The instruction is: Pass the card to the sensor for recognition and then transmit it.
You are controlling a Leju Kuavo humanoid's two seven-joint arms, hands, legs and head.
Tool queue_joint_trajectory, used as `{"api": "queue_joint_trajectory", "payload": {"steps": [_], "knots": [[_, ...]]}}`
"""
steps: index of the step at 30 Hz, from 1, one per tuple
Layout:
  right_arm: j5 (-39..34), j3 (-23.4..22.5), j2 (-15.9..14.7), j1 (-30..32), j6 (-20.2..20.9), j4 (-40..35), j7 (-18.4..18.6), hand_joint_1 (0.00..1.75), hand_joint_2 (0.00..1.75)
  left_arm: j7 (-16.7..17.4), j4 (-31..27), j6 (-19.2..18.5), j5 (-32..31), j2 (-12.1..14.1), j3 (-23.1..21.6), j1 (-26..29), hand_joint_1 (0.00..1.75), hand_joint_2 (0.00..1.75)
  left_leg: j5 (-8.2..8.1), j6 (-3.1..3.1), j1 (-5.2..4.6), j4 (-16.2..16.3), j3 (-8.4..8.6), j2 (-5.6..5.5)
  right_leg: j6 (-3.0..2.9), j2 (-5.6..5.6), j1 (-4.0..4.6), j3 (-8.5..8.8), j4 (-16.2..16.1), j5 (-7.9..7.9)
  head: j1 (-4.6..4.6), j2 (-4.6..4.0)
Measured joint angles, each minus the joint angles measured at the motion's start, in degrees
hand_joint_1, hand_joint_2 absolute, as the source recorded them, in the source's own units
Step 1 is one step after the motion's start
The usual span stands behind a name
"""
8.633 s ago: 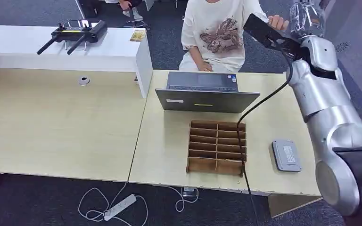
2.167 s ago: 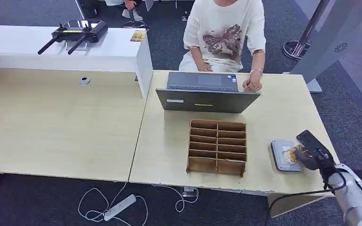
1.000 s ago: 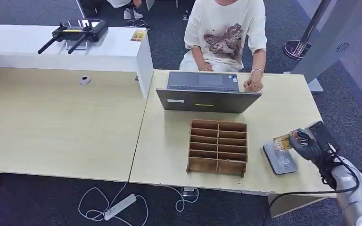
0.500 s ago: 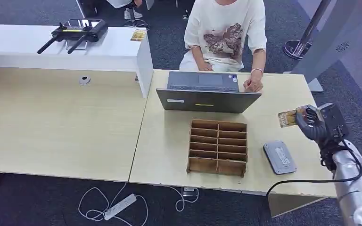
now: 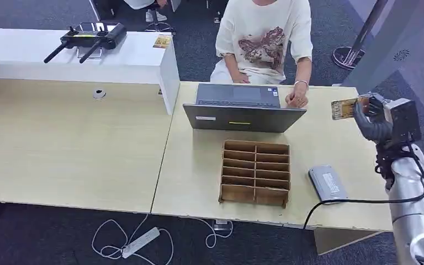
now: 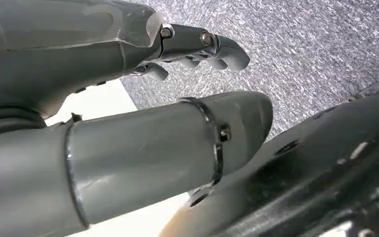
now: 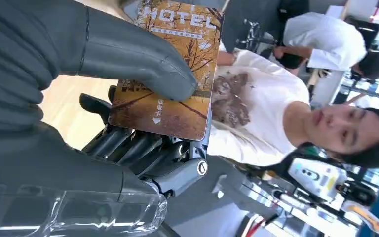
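Note:
My right hand (image 5: 371, 117) is raised above the table's right side and pinches an orange hotel card (image 5: 343, 108) between thumb and fingers. The right wrist view shows the card (image 7: 177, 69) close up, with "HOTEL" printed on it and the thumb pressed on its face. The grey card sensor (image 5: 327, 184) lies flat on the table near the front right, well below and in front of the hand. A person in a white T-shirt (image 5: 262, 38) sits behind the laptop, facing me. My left hand (image 6: 197, 47) hangs over carpet, fingers open, holding nothing.
A grey laptop (image 5: 243, 108) stands open at the table's back. A brown wooden slotted organizer (image 5: 255, 172) sits mid-table, left of the sensor. A black cable runs from my right arm over the table's front edge. A white counter (image 5: 72, 55) with a black remote controller is back left.
My right hand has risen from beside the sensor and moved away toward the person, carrying the card. The sensor stays on the table.

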Motion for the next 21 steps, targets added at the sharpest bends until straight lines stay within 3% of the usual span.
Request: {"api": "queue_joint_trajectory", "payload": {"steps": [11,15,18,21], "knots": [[0.05,-0.37,2.95,-2.89,-5.97,-5.05,-0.74,1.75,1.75,0.00,0.00,0.00,-0.20,-0.28,0.00,-0.09,0.00,0.00,0.01,0.00,0.00,0.00,0.00,-0.02,0.00,-0.01,0.00,-0.01,0.01,0.00,-0.02,0.00],[13.64,2.58,3.17,-4.75,-16.38,-5.75,2.06,1.75,1.75,-0.11,0.00,-0.02,-0.55,-0.28,-0.02,-0.11,0.00,0.00,0.01,0.00,-0.01,0.00,-0.03,0.04,0.00,0.04,0.00,-0.04,0.04,0.01,0.00,0.00],[20.72,6.50,3.21,-7.09,-20.33,-5.73,4.13,1.75,1.75,-0.28,0.00,-0.04,-0.83,-0.28,0.00,-0.15,0.00,0.00,0.01,0.00,0.00,0.00,0.00,0.10,-0.01,0.11,0.00,-0.05,0.03,0.01,-0.02,0.00],[33.41,10.72,3.36,-9.72,-27.58,-4.92,7.47,1.75,1.75,-0.44,0.00,-0.09,-1.12,-0.31,-0.02,-0.13,0.00,0.00,0.03,-0.01,0.01,0.00,-0.03,0.03,-0.01,0.03,0.00,-0.06,0.04,0.01,-0.02,0.00]]}}
